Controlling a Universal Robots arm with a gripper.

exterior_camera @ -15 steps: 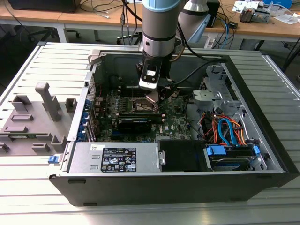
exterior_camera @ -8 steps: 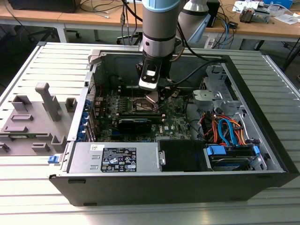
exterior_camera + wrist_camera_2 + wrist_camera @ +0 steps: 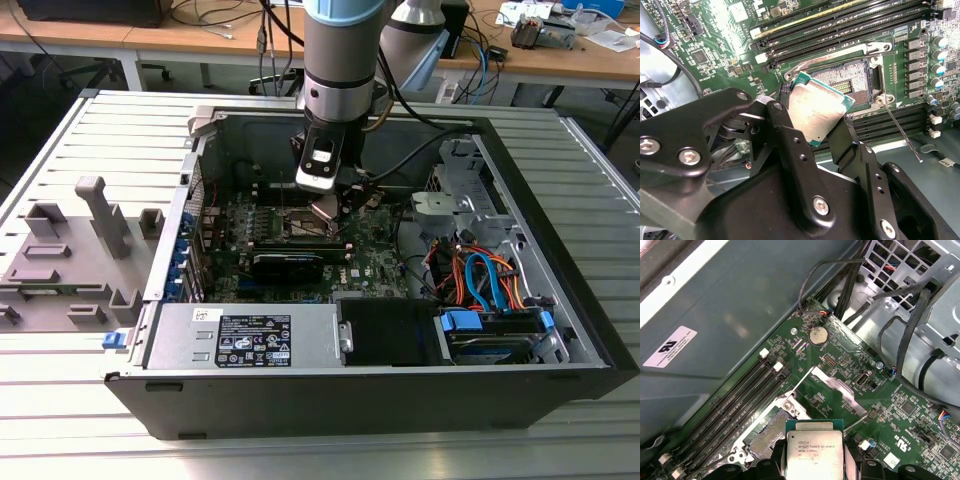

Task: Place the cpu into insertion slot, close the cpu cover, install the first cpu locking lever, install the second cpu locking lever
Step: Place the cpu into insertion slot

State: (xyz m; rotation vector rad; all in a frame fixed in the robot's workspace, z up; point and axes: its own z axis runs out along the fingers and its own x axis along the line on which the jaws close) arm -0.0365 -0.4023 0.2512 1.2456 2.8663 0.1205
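Two opposite edges of the cpu [image 3: 817, 107] are clamped by the jaws near the slot [image 3: 852, 80]; it is judged light, stiff, and fragile underneath.

Silvery-grey cpu [image 3: 816, 111], green circuit board [image 3: 715, 47]

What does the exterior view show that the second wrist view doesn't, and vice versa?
Exterior view adds: the whole open computer case, the power supply, and a grey fixture on the exterior view's left. Second wrist view adds: the socket, uncovered, with a thin lever beside it. Both: the end effector shut on the chip, held tilted over the green board.
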